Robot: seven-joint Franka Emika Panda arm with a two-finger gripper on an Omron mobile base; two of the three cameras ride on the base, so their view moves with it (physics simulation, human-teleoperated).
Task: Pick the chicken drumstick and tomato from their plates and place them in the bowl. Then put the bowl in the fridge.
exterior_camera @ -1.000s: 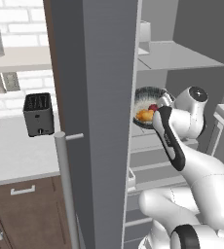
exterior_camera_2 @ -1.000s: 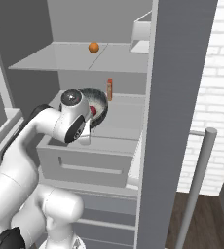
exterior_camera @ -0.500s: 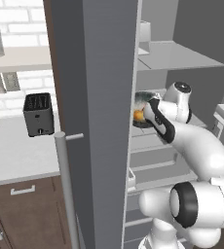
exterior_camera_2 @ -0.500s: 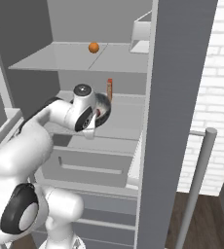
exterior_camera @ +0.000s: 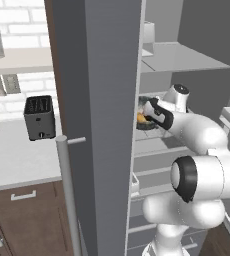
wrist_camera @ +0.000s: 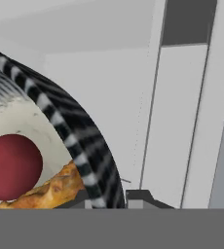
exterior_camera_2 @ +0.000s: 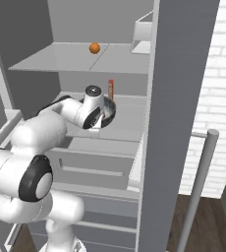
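I have the arm reaching into the open fridge (exterior_camera: 112, 75), with the tool (wrist_camera: 111, 197) clenched on the rim of the bowl (wrist_camera: 84, 141). In the hand view its 2 dark finger tips sit on either side of the bowl's speckled wall, 1 inside the rim and 1 outside. The tomato (wrist_camera: 11, 168) lies in the bowl's pale inside, and the chicken drumstick (wrist_camera: 48, 189) lies just beside it, touching it and nearer the gripped rim.

From the left base view I see the bowl (exterior_camera: 146, 120) over the middle fridge shelf (exterior_camera: 157, 142), with the golden drumstick (exterior_camera: 141, 118) showing at its left side. I cannot tell whether the bowl rests on the shelf or hangs just above it.

In the right base view the wrist covers most of the bowl (exterior_camera_2: 110, 109). A slim orange-red bottle (exterior_camera_2: 110, 88) stands upright behind it, and an orange (exterior_camera_2: 94, 47) sits on the upper shelf.

On the worktop (exterior_camera: 17, 160) to the left stands a black toaster (exterior_camera: 39, 117).
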